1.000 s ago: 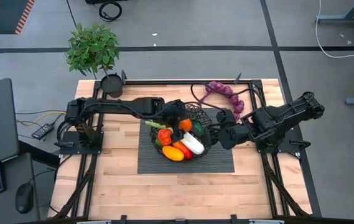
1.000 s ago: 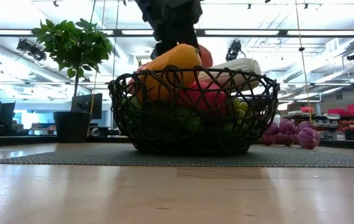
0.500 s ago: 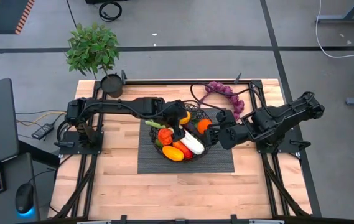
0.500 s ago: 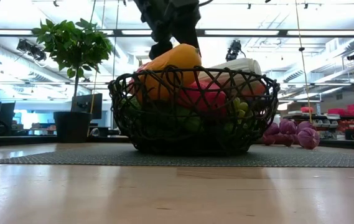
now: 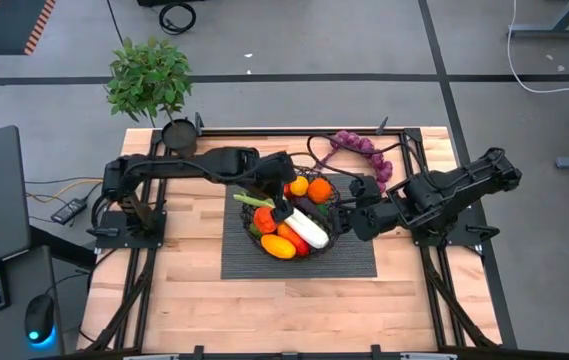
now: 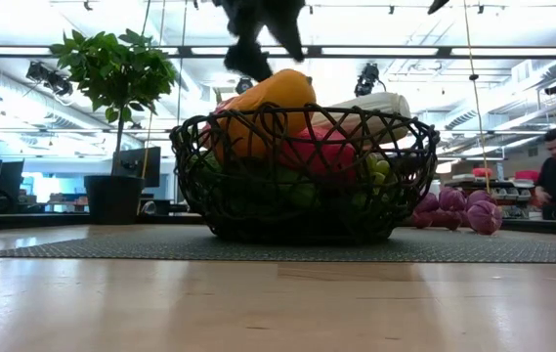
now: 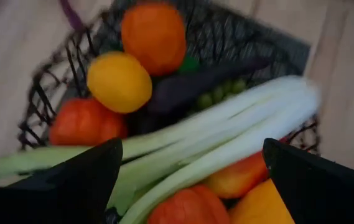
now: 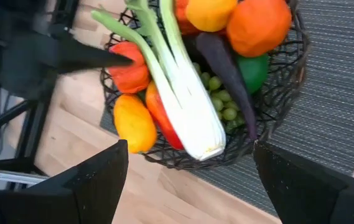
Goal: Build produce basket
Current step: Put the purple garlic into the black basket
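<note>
Since 1 second ago the left gripper [image 5: 282, 207] has let go of the round orange fruit [image 5: 319, 189], which now lies at the basket's 2 o'clock edge beside a yellow lemon [image 5: 299, 186], and the arm has risen a little; its fingers [image 7: 71, 180] are spread wide with nothing between them. The round black wire-mesh basket [image 5: 331, 228] sits on a dark grey ribbed mat [image 5: 349, 262] at the table's centre, heaped: a white-and-green leek [image 5: 304, 226] lies diagonally across the top, with red tomatoes [image 5: 265, 219], a yellow pepper [image 5: 277, 246], a dark purple aubergine [image 8: 225, 71] and green grapes [image 8: 219, 106] packed around it. The purple onions [image 5: 368, 152] are outside on the table at 1 o'clock, so I judge the job nearly done, with that 1 bunch left. The right gripper [image 5: 357, 205] waits at 3 o'clock just beside the basket, fingers [image 8: 83, 186] parted and empty.
</note>
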`<state>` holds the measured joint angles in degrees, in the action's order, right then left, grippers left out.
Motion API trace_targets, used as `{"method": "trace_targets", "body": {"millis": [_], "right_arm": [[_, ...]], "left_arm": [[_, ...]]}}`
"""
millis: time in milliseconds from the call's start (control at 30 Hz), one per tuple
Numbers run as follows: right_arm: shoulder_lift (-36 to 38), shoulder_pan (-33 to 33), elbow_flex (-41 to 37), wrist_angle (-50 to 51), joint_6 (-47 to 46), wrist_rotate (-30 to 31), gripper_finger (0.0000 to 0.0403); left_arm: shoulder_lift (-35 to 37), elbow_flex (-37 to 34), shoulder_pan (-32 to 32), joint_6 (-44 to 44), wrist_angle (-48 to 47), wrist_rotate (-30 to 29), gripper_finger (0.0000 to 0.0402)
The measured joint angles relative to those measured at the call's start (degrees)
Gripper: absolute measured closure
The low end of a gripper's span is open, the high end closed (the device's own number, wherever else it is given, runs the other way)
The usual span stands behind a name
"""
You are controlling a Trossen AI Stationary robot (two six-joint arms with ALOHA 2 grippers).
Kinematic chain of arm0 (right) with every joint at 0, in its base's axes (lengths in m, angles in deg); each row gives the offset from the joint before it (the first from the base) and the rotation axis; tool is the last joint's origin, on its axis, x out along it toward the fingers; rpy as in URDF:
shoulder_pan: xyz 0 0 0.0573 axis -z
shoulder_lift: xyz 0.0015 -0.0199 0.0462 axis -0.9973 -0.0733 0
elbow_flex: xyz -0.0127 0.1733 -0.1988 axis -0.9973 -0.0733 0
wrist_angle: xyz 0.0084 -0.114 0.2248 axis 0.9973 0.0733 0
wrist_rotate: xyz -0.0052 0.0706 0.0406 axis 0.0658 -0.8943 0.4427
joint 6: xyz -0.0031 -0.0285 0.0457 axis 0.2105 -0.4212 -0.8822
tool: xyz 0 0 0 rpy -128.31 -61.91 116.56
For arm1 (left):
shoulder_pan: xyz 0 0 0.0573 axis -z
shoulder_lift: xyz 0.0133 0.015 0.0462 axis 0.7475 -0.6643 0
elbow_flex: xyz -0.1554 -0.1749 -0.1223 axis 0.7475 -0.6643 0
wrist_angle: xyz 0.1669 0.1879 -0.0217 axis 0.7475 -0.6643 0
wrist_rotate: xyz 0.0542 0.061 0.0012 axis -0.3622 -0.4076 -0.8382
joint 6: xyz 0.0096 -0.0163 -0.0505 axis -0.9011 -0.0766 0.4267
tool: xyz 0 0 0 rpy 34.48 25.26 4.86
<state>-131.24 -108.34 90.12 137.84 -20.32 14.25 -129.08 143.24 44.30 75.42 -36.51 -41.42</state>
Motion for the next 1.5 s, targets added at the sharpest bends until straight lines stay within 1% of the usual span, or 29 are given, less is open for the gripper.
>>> {"method": "trace_targets", "body": {"millis": [167,367,467,567,667,767,900,1033,1167,1300,1400,1500], "right_arm": [[0.0,0.0,-2.1,0.0,-1.1,-0.2,0.0055],[-0.1,1.4,-5.8,0.7,-6.5,-0.4,0.0055],[-0.1,2.9,-6.9,1.3,-10.6,-0.2,0.0055],[-0.1,4.6,-7.3,1.7,-13.3,1.6,0.0055],[-0.1,6.5,-7.3,1.6,-13.3,2.8,0.0055],[-0.1,8.7,-7.3,1.7,-11.9,2.8,0.0055],[-0.1,12.3,-7.3,3.1,-7.5,2.5,0.0055],[-0.1,17.2,-7.3,4.3,-1.2,-1.0,0.0055],[-0.1,23.8,-7.3,4.8,11.2,-6.0,0.0055],[-0.1,31.5,-7.3,4.7,23.3,-9.3,0.0055],[-0.1,37.3,-7.3,4.7,31.8,-11.2,0.0055],[-0.1,42.5,-7.3,4.7,40.1,-11.6,0.0055]], "left_arm": [[0.0,8.2,0.0,0.0,-5.5,0.0,0.0008],[0.0,19.2,0.0,-0.2,-13.9,0.0,0.0008],[0.1,23.3,0.0,-1.8,-18.4,-0.1,0.0008],[0.2,24.8,0.0,-2.1,-20.3,-0.1,0.0008],[0.0,25.0,0.0,-2.2,-24.5,0.2,0.0008],[0.1,24.3,0.0,-2.2,-29.4,2.8,0.0008],[0.0,23.3,0.2,-4.7,-34.7,3.6,0.0008],[0.0,23.1,0.0,-5.8,-35.4,3.6,0.0008],[0.0,23.1,0.0,-5.7,-35.3,3.6,0.0008],[0.0,23.1,0.1,-5.6,-34.7,3.6,0.0008],[0.0,23.1,0.0,-4.5,-34.0,3.6,0.0008],[0.0,23.0,0.0,-4.5,-31.8,3.2,0.0008]]}}
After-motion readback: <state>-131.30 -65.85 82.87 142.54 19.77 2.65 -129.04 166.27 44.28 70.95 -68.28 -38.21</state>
